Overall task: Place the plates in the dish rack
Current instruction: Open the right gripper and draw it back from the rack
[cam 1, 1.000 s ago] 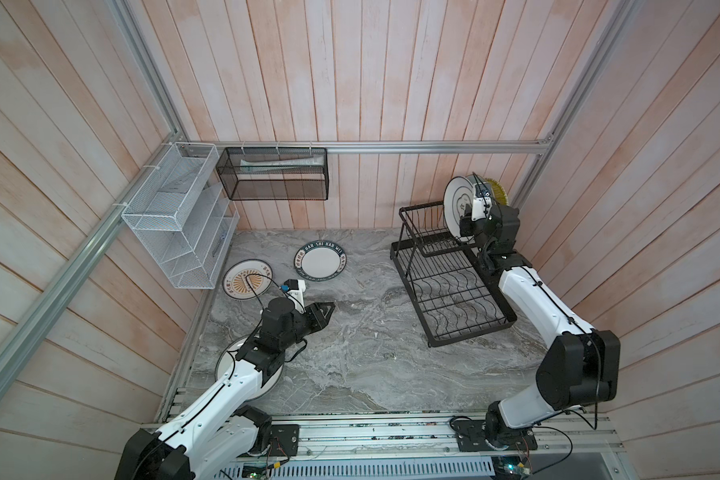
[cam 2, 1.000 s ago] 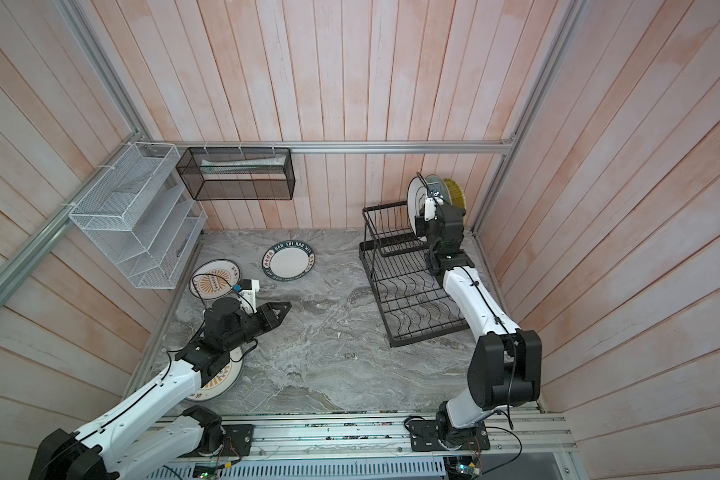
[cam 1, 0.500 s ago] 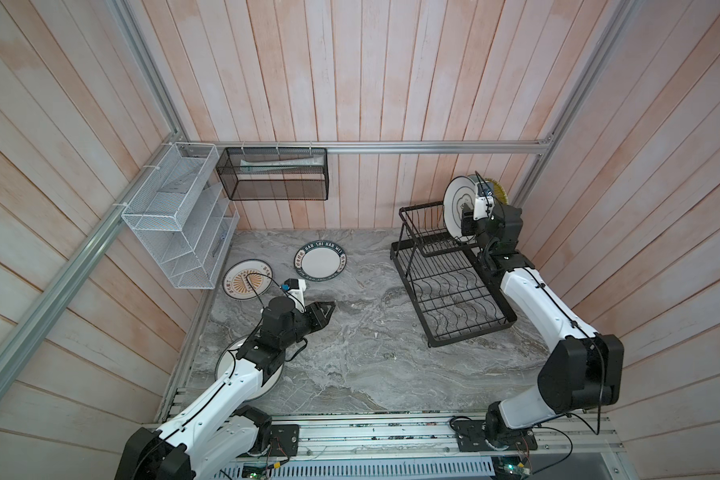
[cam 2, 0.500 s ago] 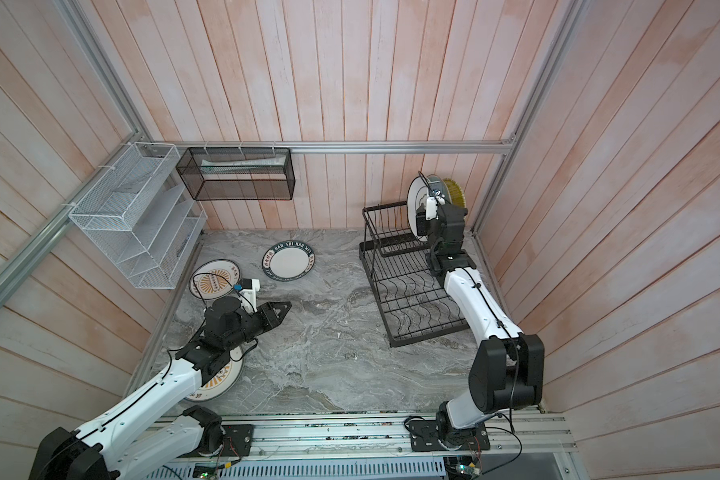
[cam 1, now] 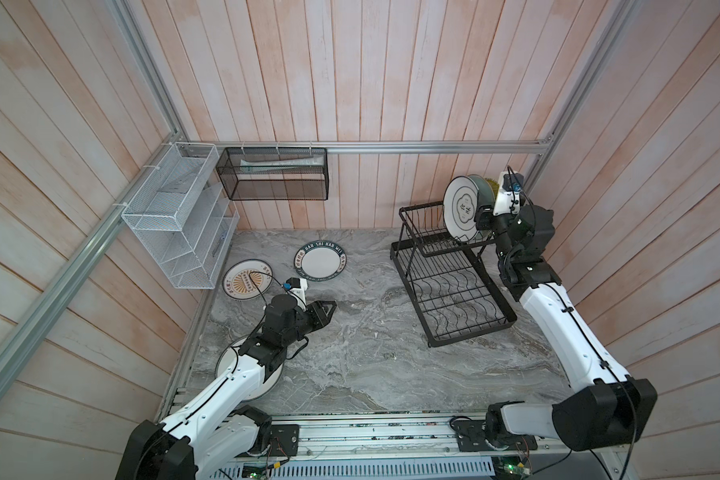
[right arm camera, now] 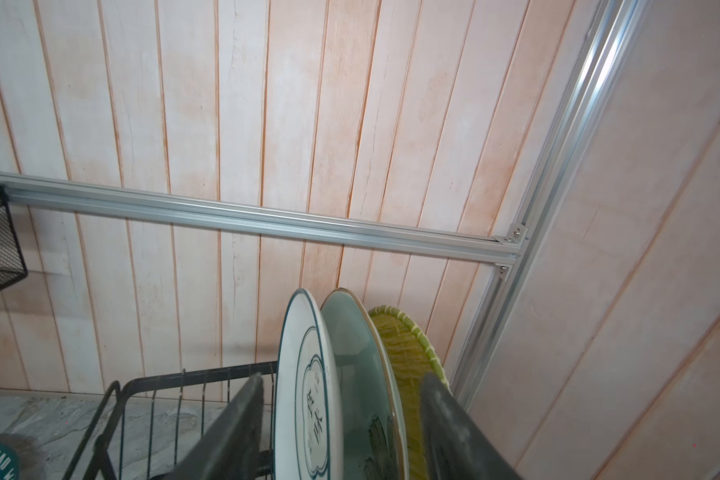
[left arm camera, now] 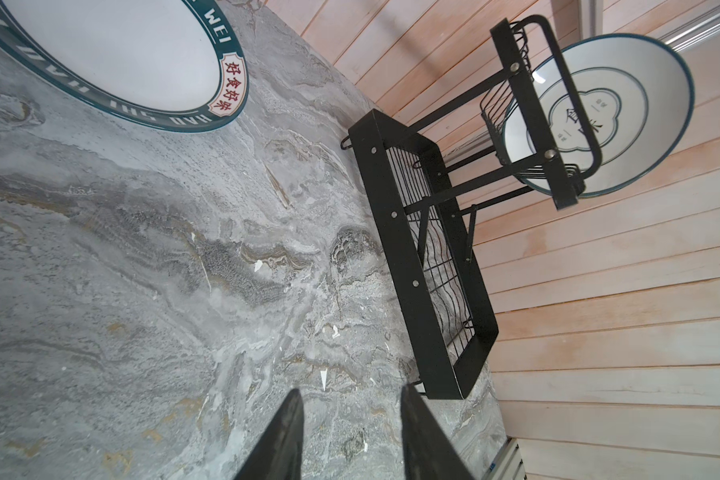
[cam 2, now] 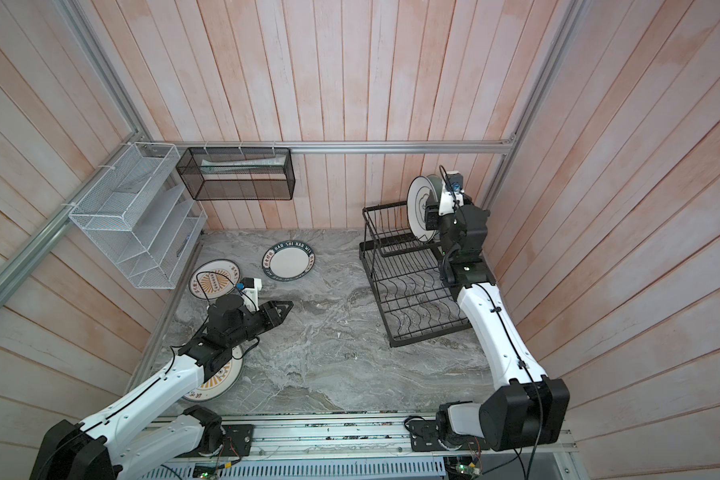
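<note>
A grey marbled bench (cam 1: 371, 353) is seen from above, walled in by pale wooden boards. A black wire dish rack (cam 1: 472, 332) is set at the far right corner.

Three plates are stood on edge, close together, in the rack's upper basket. A white ringed plate (cam 1: 462, 210) is placed at the front, a pale teal plate (right arm camera: 358, 374) behind it, and a yellow woven plate (right arm camera: 404, 353) at the back (little more than its rim is shown in the top views). The right hand (right arm camera: 341, 379) is held at these plates, its fingers spread wide, one on either side of all three, and nothing is clamped. A thin gap is seen beside the white ringed plate; contact on the yellow side cannot be told.

Three more plates are laid flat on the bench at the left. A lettered-rim plate (cam 1: 321, 261) is set toward the back, with a sunburst plate (cam 1: 246, 279) near it by the left wall. A second sunburst plate (cam 2: 221, 380) is partly covered by the left arm.

The left hand (left arm camera: 352, 390) is held low over bare bench, pointed toward the dish rack and well apart from it. Its fingers are parted and nothing is held.
</note>
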